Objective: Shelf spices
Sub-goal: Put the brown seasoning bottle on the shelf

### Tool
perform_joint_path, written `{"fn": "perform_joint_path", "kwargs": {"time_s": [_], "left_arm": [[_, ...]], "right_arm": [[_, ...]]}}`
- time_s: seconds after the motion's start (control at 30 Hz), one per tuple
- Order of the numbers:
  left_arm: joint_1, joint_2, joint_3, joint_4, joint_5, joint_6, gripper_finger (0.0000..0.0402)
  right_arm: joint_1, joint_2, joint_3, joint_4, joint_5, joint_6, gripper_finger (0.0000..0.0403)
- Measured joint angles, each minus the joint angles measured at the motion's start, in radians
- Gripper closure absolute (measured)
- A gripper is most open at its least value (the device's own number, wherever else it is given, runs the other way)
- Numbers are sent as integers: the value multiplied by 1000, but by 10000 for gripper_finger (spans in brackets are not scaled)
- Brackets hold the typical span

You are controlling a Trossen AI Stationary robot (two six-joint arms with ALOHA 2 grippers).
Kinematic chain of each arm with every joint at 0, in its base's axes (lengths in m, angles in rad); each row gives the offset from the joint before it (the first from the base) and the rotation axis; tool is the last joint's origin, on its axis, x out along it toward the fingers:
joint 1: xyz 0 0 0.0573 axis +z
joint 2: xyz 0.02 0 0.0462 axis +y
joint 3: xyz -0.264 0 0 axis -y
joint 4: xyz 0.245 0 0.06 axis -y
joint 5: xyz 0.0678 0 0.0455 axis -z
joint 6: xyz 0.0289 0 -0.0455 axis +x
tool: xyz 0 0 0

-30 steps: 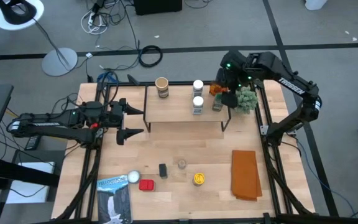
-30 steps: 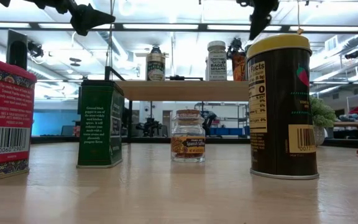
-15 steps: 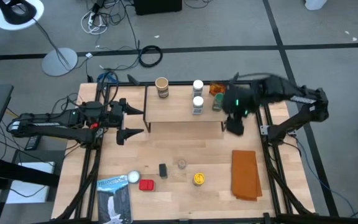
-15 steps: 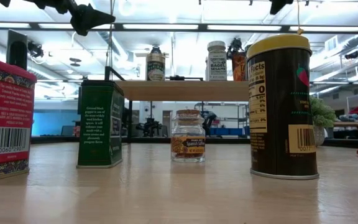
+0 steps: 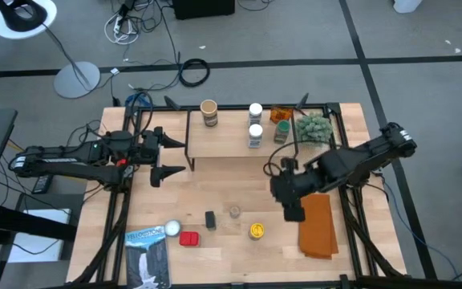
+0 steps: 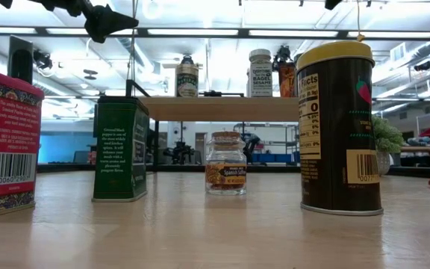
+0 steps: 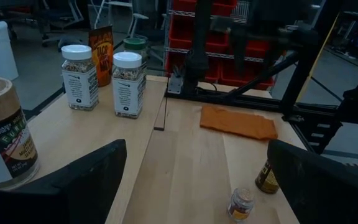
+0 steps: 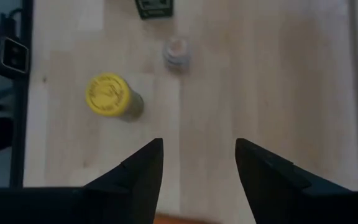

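Now over open tabletop: right gripper, fingers apart and empty, aimed down near yellow-lidded jar awaiting pickup. Left gripper wide open, parked beside shelf, five spices already up.

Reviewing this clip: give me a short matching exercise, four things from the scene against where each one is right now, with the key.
Things:
1. tan-lidded jar
2. yellow-lidded can
3. orange cloth
4. right tool

Places:
A. on the tabletop, near its right edge
B. on the shelf, left end
C. in the air just left of the cloth, empty
D. on the tabletop, in front of the shelf

Pairs: 1-B, 2-D, 3-A, 4-C
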State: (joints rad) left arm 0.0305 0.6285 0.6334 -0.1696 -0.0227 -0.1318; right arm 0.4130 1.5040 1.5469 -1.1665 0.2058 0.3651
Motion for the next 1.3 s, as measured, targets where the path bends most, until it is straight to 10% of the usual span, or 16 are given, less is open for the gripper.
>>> {"fn": "perform_joint_path", "kwargs": {"time_s": [0.83,1.3], "left_arm": [[0,0,0,0,0,0,6],[0,0,0,0,0,0,6]], "right_arm": [[-2,91,-3,295,-53,-3,189],[-8,99,-3,259,-57,-51,10]]}}
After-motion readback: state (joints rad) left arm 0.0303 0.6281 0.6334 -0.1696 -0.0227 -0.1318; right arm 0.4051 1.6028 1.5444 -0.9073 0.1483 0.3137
